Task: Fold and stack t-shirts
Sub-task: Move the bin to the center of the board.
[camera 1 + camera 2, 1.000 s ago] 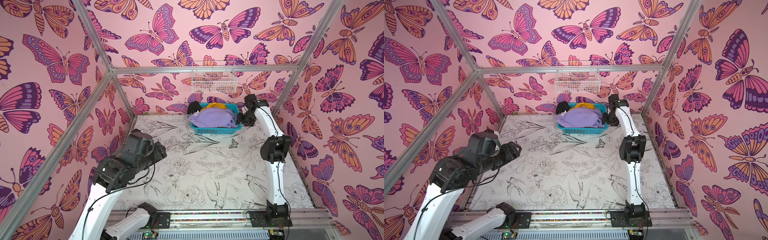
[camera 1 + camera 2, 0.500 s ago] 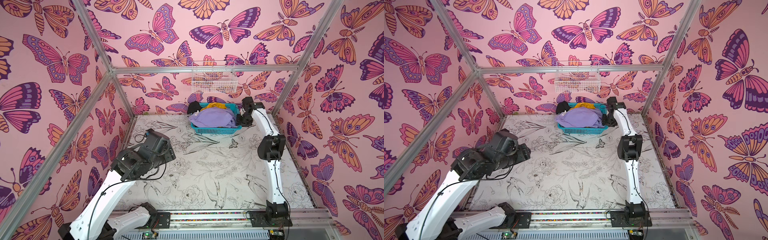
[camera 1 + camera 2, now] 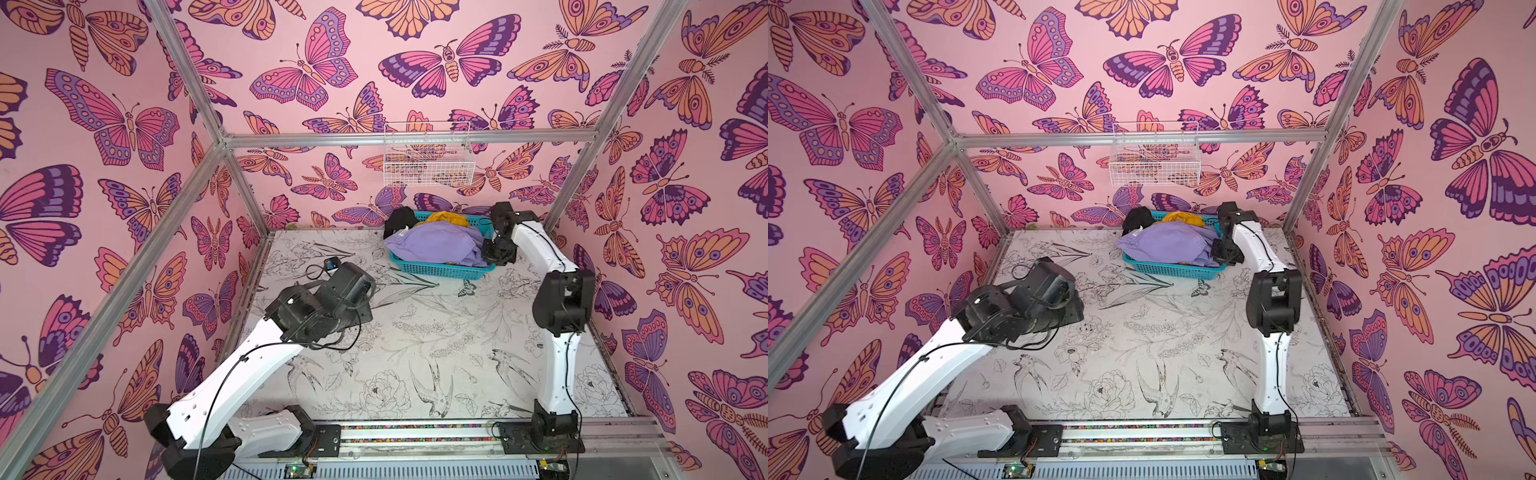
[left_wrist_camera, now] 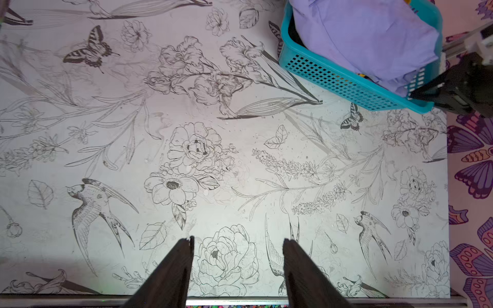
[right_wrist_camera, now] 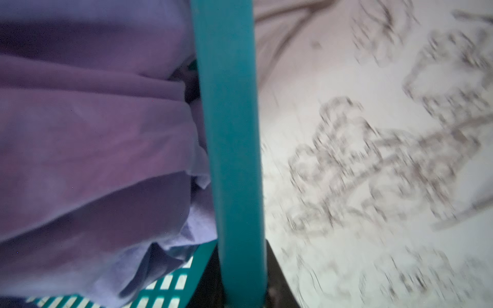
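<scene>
A lavender t-shirt (image 3: 436,245) (image 3: 1167,245) lies heaped on top in the teal lattice basket (image 3: 440,272) (image 3: 1173,272) at the back of the table. A mustard-yellow t-shirt (image 3: 446,218) shows behind it, and a black t-shirt (image 3: 399,218) hangs over the basket's far left corner. My right gripper (image 3: 492,255) (image 5: 244,288) is at the basket's right end, shut on the teal rim (image 5: 226,133), with lavender cloth (image 5: 93,133) just inside the rim. My left gripper (image 4: 237,241) hovers open over the bare table, holding nothing.
The flower-printed table top (image 3: 415,332) is bounded by pink butterfly walls and metal frame posts. A white wire basket (image 3: 428,160) hangs on the back wall above the teal basket. The arms' base rail (image 3: 415,432) runs along the front edge.
My left arm has swung in from the left wall over the table, its jaws narrowing a little. My right gripper has dropped onto the basket's right end and shut on the rim.
</scene>
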Motion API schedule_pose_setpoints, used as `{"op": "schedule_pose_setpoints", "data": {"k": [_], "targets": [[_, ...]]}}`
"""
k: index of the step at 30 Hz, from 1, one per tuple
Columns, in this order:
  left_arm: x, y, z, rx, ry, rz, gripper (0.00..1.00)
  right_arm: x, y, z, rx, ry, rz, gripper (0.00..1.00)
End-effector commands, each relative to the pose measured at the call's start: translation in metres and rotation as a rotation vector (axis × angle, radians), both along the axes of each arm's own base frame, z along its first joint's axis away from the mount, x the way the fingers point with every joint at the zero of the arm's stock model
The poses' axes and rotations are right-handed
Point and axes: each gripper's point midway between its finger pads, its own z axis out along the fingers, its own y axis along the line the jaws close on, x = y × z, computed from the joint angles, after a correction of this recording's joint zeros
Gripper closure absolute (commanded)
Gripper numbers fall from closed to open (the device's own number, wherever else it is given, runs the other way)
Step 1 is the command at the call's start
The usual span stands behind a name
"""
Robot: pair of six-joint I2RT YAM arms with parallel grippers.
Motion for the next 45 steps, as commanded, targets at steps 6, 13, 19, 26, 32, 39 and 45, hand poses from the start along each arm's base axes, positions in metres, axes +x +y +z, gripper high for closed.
{"op": "schedule_pose_setpoints", "data": {"k": [6, 13, 19, 26, 32, 39, 45], "targets": [[0.014, -0.057, -0.01, -0.037, 0.001, -0.131, 0.33, -0.219, -0.04, 0.0, -0.172, 0.254, -0.081, 1.0], [0.015, -0.076, -0.021, -0.064, 0.024, -0.14, 0.24, -0.317, 0.004, -0.016, -0.083, 0.245, 0.001, 0.48], [0.017, -0.086, -0.042, -0.03, 0.064, -0.17, 0.24, -0.304, 0.006, 0.013, -0.068, 0.117, 0.017, 0.38], [0.038, -0.06, -0.106, 0.212, 0.062, -0.061, 0.37, -0.241, 0.041, 0.073, -0.038, -0.058, 0.158, 0.37], [0.059, -0.054, -0.132, 0.326, -0.011, -0.041, 0.32, -0.213, 0.068, 0.101, -0.003, -0.097, 0.263, 0.38], [0.078, -0.094, -0.103, 0.093, -0.141, -0.15, 0.27, -0.213, 0.065, 0.117, -0.007, -0.125, 0.271, 0.38], [0.067, -0.123, -0.083, -0.048, -0.139, -0.275, 0.26, -0.219, 0.065, 0.102, -0.004, -0.089, 0.268, 0.38]]}}
